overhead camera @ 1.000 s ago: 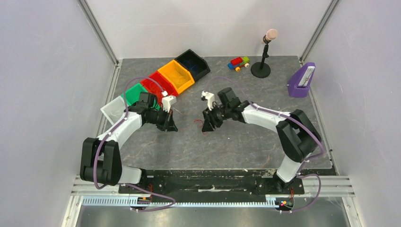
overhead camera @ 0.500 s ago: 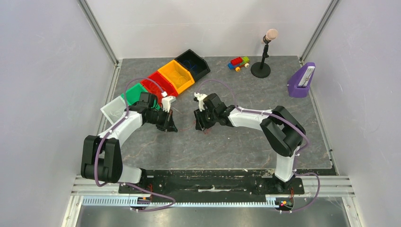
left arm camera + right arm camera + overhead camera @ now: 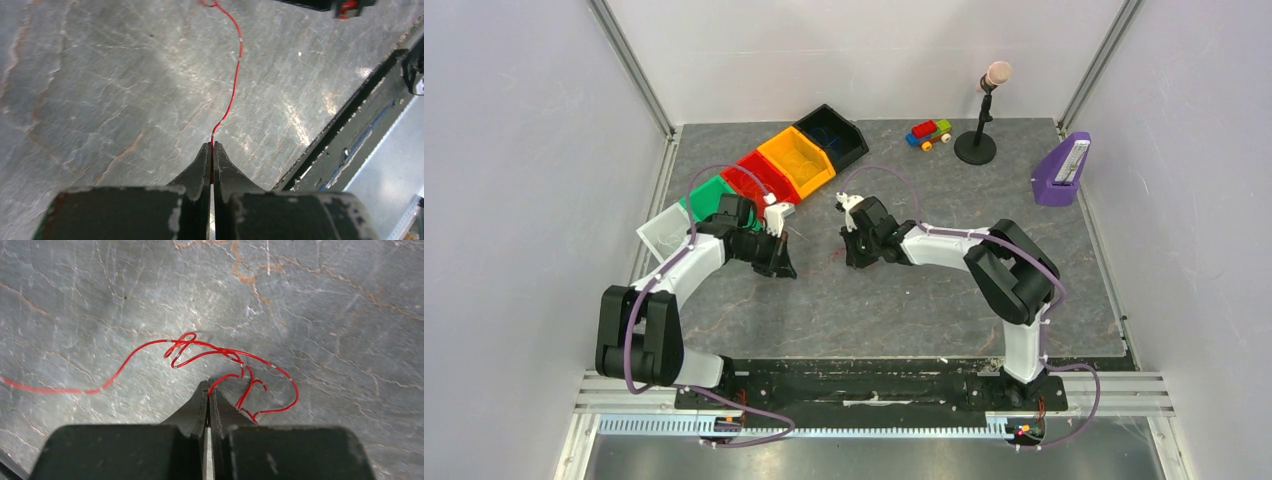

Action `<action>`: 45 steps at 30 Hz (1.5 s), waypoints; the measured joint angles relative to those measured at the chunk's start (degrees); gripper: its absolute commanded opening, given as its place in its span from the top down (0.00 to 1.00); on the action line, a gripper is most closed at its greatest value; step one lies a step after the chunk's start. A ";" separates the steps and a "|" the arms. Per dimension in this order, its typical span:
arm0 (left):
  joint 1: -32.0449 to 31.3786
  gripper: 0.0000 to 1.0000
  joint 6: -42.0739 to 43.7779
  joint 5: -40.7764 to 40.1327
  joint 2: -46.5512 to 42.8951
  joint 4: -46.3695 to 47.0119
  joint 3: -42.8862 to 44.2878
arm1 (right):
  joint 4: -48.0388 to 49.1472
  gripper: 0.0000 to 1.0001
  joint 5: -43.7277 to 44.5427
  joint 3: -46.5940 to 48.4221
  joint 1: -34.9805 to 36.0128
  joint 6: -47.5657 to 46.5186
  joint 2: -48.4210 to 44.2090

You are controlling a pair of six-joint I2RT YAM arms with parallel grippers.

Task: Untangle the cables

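Two arms (image 3: 684,275), five coloured bins (image 3: 799,160), one toy truck (image 3: 929,133), one microphone (image 3: 997,75), one cable tangle (image 3: 210,346).

Enclosure: plain white back wall (image 3: 864,50), left wall (image 3: 514,150) and right wall (image 3: 1194,200), joined at aluminium corner posts (image 3: 632,66). Even, diffuse light with soft glare on the table.
Table (image 3: 924,310): grey stone-patterned top with rust-coloured veins; black rail (image 3: 874,385) and a metal strip (image 3: 874,455) along the near edge.
Far left: diagonal row of bins, black (image 3: 832,135), orange (image 3: 797,160), red (image 3: 759,178), green (image 3: 707,195), white.
Far edge: toy car (image 3: 930,133), microphone on a stand (image 3: 982,115).
Far right: purple holder (image 3: 1061,172).
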 measured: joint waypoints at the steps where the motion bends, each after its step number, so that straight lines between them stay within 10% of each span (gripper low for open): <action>1: 0.33 0.98 0.00 -0.79 -0.02 -0.17 0.17 | -0.35 1.00 -0.52 -0.24 -0.24 -0.81 -0.33; 12: 17.90 0.98 0.92 -12.35 -0.20 -1.01 6.16 | -9.62 1.00 -20.61 -12.92 -27.63 -16.33 -24.37; 20: 23.12 0.98 3.74 -11.98 -0.07 -2.36 11.72 | -18.36 1.00 -28.22 -15.32 -42.42 -24.48 -25.24; 34: 14.49 0.98 0.72 -2.21 -6.36 -3.10 13.53 | -13.46 1.00 -35.17 -11.98 -29.14 -18.80 -23.26; 45: 17.84 0.98 -8.85 -8.83 -6.12 1.38 33.20 | 0.22 1.00 -33.83 4.66 -11.82 -7.37 -11.32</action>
